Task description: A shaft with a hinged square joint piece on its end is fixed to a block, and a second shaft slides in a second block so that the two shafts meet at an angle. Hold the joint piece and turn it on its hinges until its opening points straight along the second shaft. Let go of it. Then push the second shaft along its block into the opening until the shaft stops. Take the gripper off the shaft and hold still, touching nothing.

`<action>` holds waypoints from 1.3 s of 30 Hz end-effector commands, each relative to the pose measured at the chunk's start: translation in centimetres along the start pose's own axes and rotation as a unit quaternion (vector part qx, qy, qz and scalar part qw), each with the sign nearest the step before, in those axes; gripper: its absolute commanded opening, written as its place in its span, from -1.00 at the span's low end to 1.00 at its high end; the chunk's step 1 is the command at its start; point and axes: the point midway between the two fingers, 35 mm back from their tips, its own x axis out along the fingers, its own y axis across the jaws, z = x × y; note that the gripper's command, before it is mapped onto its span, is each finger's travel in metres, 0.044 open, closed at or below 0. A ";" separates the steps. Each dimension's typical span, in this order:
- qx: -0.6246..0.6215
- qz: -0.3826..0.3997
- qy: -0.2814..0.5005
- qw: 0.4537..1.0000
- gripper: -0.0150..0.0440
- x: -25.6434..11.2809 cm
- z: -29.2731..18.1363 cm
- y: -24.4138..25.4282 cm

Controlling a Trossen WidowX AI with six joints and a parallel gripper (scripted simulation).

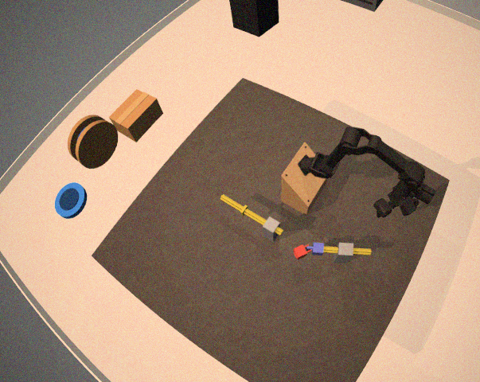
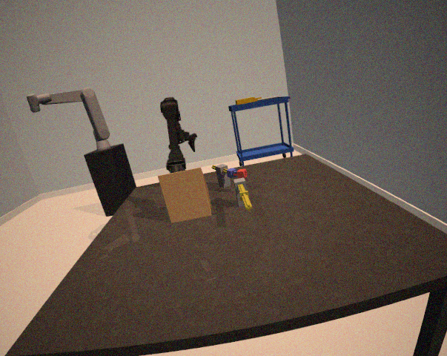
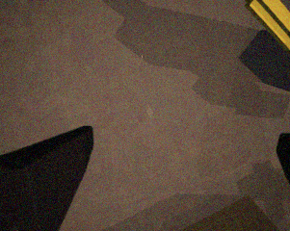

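The red joint piece [image 1: 301,251] [image 2: 242,173] hangs on the blue-violet hinge part [image 1: 318,248] [image 2: 231,173] at the end of the first yellow shaft [image 1: 362,251] [image 3: 281,12], held by a grey block [image 1: 345,248] [image 2: 221,169]. In the top view its opening faces left and slightly down, at an angle to the second shaft. The second yellow shaft [image 1: 232,202] [image 2: 244,196], with a small collar, passes through another grey block [image 1: 271,224] [image 2: 239,180]. Its near end is short of the red piece, with a gap. My gripper [image 1: 394,212] [image 3: 185,139] is open and empty, raised beyond the first shaft's free end.
A slanted wooden block [image 1: 299,177] [image 2: 184,195] stands under the arm's base, near the second shaft's block. The dark table [image 1: 182,247] [image 2: 292,260] carries both shafts. A blue cart [image 2: 265,150] and a grey arm on a black pedestal [image 2: 110,179] stand off the table.
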 end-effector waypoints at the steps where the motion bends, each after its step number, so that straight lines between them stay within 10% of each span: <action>1: 0.060 0.010 0.009 0.998 1.00 -0.2 0.2 0.0; 25: 0.362 0.050 0.062 0.929 1.00 -1.3 1.0 -0.1; 39: 0.365 -0.032 0.154 0.918 1.00 9.5 3.8 -11.7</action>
